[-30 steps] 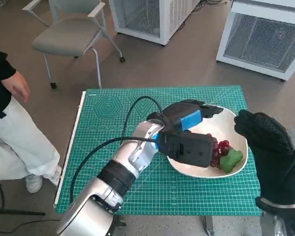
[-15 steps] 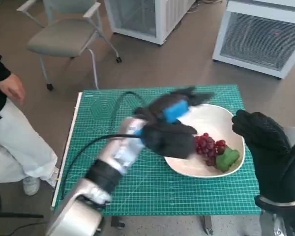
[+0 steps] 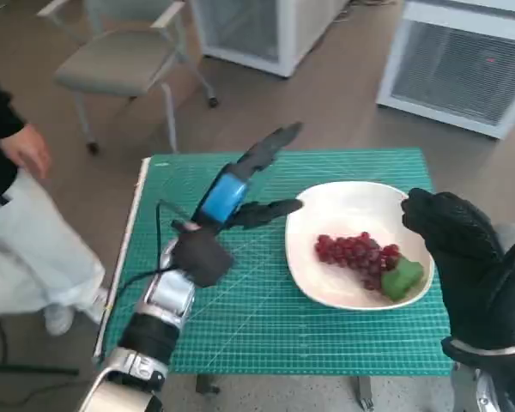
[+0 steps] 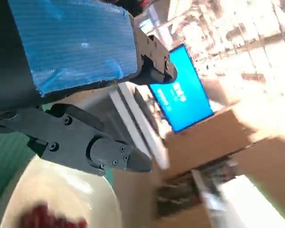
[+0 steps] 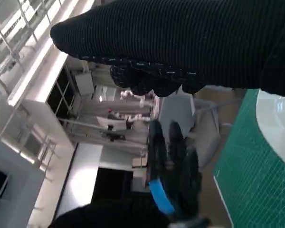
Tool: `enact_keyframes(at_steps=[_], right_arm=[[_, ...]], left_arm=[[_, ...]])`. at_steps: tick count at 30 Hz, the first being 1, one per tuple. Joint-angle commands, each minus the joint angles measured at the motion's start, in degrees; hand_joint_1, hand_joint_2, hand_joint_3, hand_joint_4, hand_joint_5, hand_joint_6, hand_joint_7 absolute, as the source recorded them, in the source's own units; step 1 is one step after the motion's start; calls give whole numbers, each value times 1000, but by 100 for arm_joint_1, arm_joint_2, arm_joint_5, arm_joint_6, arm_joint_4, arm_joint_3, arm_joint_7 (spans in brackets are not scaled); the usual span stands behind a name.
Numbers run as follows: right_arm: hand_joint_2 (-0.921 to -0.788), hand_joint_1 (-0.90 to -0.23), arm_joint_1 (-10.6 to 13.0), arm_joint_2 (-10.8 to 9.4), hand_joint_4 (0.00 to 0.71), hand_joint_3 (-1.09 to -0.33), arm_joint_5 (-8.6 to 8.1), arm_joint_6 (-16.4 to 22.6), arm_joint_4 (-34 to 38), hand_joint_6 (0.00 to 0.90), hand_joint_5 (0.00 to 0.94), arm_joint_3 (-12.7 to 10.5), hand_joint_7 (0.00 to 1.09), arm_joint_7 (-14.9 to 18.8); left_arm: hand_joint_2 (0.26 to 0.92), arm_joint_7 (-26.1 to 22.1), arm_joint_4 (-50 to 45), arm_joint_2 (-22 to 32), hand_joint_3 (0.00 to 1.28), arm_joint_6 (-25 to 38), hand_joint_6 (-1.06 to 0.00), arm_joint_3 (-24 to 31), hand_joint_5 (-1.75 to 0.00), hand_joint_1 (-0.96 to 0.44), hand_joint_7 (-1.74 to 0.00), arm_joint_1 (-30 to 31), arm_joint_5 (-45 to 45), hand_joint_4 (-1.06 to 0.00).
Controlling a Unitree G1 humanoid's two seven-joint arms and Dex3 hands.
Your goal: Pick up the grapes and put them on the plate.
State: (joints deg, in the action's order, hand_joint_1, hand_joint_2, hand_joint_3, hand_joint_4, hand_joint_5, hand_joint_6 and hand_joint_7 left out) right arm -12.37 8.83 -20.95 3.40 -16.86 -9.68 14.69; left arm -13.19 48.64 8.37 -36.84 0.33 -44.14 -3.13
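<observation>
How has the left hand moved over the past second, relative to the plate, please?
Yes. The left hand was over the plate by the grapes; it has drawn back off the rim and now sits open above the green mat.

A small table (image 3: 142, 225), its white edge showing at the left, is carrying a green gridded cutting mat (image 3: 266, 326) that is covering nearly its whole top; a white plate (image 3: 318, 283) is resting directly on the mat toward its right side.
</observation>
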Motion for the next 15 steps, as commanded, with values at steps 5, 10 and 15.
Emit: enact_keyframes(at_steps=[5,10,15], right_arm=[[-921,-352,1,39,459,-591,-118,-113,160,249,762,13,981,100],[-921,-354,-30,47,459,-590,-101,-138,156,250,762,34,980,89],[-921,-355,-38,59,459,-589,-88,-176,125,250,761,43,979,81]], left_arm=[[921,-975,-404,38,121,395,-354,379,-1,-470,0,418,-837,-305],[921,-1137,-710,98,117,423,-345,456,0,-473,0,659,-891,-299],[921,-1239,-1024,167,116,492,-340,499,-2,-462,0,887,-884,-300]])
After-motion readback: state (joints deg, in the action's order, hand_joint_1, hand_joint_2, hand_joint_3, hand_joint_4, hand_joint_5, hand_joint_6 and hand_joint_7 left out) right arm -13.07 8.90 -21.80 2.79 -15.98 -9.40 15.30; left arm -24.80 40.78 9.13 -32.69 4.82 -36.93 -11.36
